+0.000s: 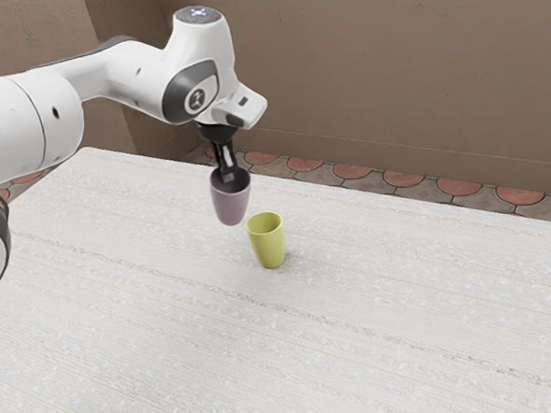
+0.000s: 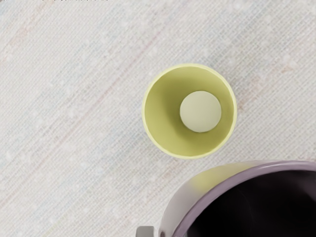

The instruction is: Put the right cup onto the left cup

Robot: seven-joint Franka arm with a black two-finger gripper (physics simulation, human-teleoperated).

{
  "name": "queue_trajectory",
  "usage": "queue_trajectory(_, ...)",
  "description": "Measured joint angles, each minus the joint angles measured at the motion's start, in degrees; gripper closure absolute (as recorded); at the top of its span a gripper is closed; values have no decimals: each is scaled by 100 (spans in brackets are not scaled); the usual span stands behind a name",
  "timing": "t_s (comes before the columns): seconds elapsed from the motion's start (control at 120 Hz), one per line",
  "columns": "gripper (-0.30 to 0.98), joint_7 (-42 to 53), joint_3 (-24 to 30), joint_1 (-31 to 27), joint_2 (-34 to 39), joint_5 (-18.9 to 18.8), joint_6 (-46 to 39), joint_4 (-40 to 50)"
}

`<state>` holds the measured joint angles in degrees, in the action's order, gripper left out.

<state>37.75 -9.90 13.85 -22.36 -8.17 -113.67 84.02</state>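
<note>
White and grey, the arm [image 1: 122, 75] comes in from the exterior view's left, reaches across above the surface [image 1: 123, 319] and bends down at its end to the black hand [image 1: 228, 176]. Pointing downward, the hand is clamped on the purple cup [image 1: 230, 202] at its rim. That cup is roughly upright, mouth up, and held in the air above the surface – to one side of the yellow cup and near it, with a gap between the two rims in the wrist view.

Next toward the exterior view's right is the yellow cup [image 1: 270, 246], standing upright on the surface with its mouth open. The wrist view looks down into it, to a round, paler bottom. There the purple cup is close under the hand, its inside very dark, and a yellowish tint lies on the part of its outer side that faces the yellow cup.

Pale and faintly streaked, the surface runs on to the exterior view's right. Beyond its far edge come reddish tiles [image 1: 353, 171] with grey between them – and behind those, a plain brown wall [image 1: 370, 70].
</note>
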Motion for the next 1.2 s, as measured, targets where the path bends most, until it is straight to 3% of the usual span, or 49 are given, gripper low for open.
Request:
queue_trajectory(0.525, 79, 772, -70, 86, -1226, -101, -80, -1348)
queue_trajectory(1.2, 79, 1305, -99, 187, -1572, 77, -187, -1502)
